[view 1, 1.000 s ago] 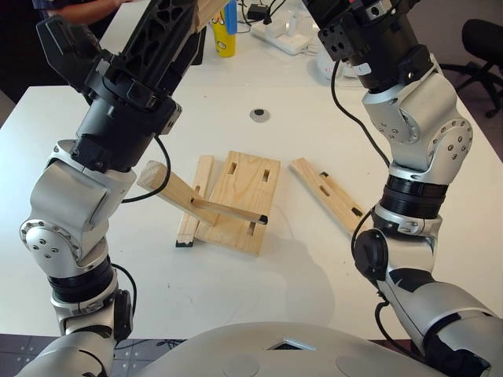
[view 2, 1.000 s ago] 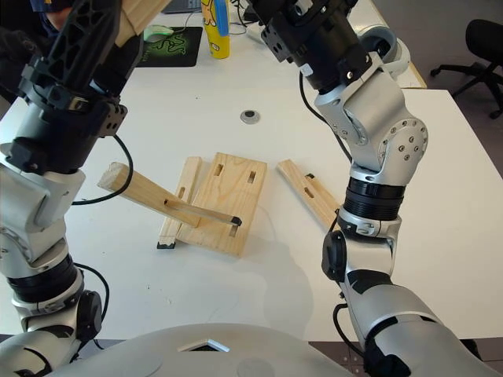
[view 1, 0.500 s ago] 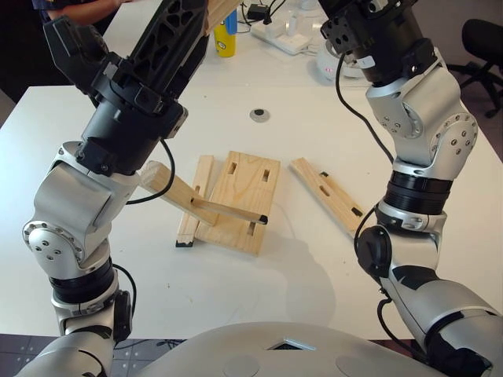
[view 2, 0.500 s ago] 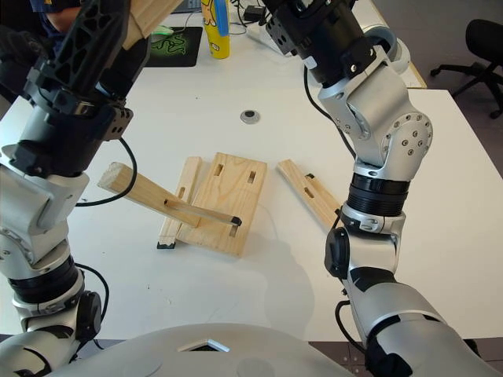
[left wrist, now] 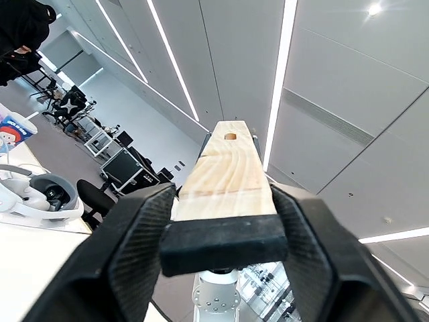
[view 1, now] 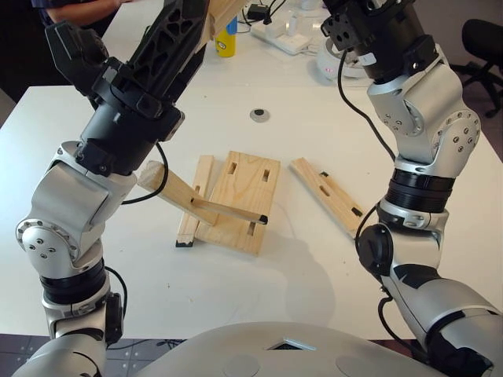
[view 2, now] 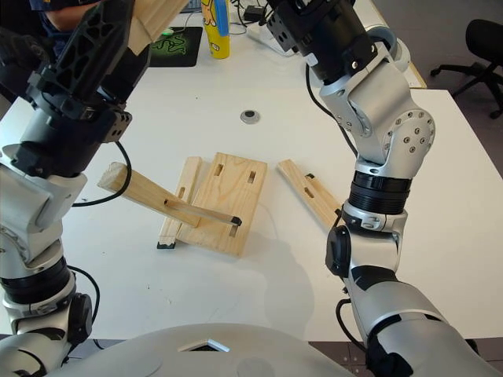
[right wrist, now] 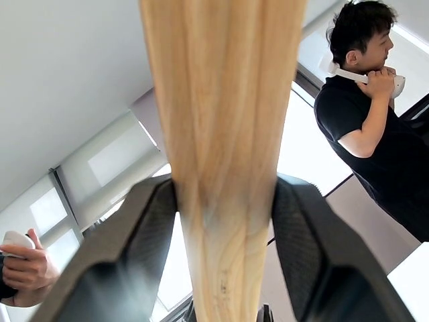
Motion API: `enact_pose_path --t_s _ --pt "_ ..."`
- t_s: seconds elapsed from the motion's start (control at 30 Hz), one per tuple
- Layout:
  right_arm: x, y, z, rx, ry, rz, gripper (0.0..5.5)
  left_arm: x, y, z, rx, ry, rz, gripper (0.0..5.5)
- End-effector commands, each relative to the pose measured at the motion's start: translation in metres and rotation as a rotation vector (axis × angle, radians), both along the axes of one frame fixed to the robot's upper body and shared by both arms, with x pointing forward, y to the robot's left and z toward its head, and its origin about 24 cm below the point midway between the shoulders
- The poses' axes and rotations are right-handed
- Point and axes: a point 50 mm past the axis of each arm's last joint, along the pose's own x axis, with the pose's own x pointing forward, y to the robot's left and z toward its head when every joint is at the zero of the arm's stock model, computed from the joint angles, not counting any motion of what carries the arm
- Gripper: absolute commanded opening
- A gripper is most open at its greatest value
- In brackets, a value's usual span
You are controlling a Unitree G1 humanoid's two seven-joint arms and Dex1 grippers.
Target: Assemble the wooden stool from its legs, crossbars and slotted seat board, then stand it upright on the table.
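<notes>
Your left gripper (left wrist: 224, 204) opens around wooden leg (left wrist: 226, 164); right gripper (right wrist: 224, 225) grips same wooden leg (right wrist: 221, 100); slotted seat board (view 1: 240, 196) lies on table (view 1: 314, 137).

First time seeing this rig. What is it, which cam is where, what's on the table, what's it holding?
It is a humanoid robot with two arms, each ending in a two-finger claw. Two pictures come from its head cameras, looking down past the raised arms at a white table. The other two come from wrist cameras, each looking along its own claw. On the table lie stool parts: the slotted seat board, a slat along its left edge, a leg with a thin crossbar coming off it resting across both, and a slotted leg apart on the right. The left claw is opening around a wooden bar; the right claw is shut on the same wooden bar.
</notes>
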Motion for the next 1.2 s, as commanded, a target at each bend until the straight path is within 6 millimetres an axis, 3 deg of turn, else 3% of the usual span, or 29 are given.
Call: enact_pose_path --t_s 0.03,0.2,0.33,0.47,0.6,0.67,0.77,0.87,1.2 --pt "-0.002 -0.003 0.009 -0.006 -0.056 -0.015 2.08 0.002 0.006 -0.002 0.019 0.009 0.035 3.26" --pt "0.009 -0.020 0.011 -0.170 -0.151 -0.208 2.08 0.009 0.026 0.009 0.021 -0.037 0.135 3.46" --pt "0.019 -0.051 0.007 -0.355 -0.315 -0.445 2.08 0.011 0.043 0.018 0.030 -0.074 0.210 3.46" --pt "0.014 -0.064 -0.032 -0.626 -0.516 -0.489 2.08 0.011 0.050 0.012 0.055 -0.057 0.246 3.46" --pt "-0.012 -0.082 -0.099 -0.881 -0.589 -0.354 2.08 0.012 0.057 -0.005 0.098 -0.008 0.293 3.46" --pt "-0.026 -0.088 -0.122 -0.927 -0.574 -0.323 2.08 0.012 0.060 -0.012 0.113 0.011 0.306 3.46" --pt "-0.043 -0.085 -0.140 -0.915 -0.541 -0.302 2.08 0.012 0.064 -0.020 0.128 0.033 0.320 3.46" --pt "-0.061 -0.070 -0.151 -0.861 -0.513 -0.268 2.08 0.012 0.065 -0.029 0.149 0.062 0.328 3.46" --pt "-0.087 -0.043 -0.166 -0.778 -0.469 -0.228 2.08 0.017 0.058 -0.020 0.136 0.072 0.280 3.46"
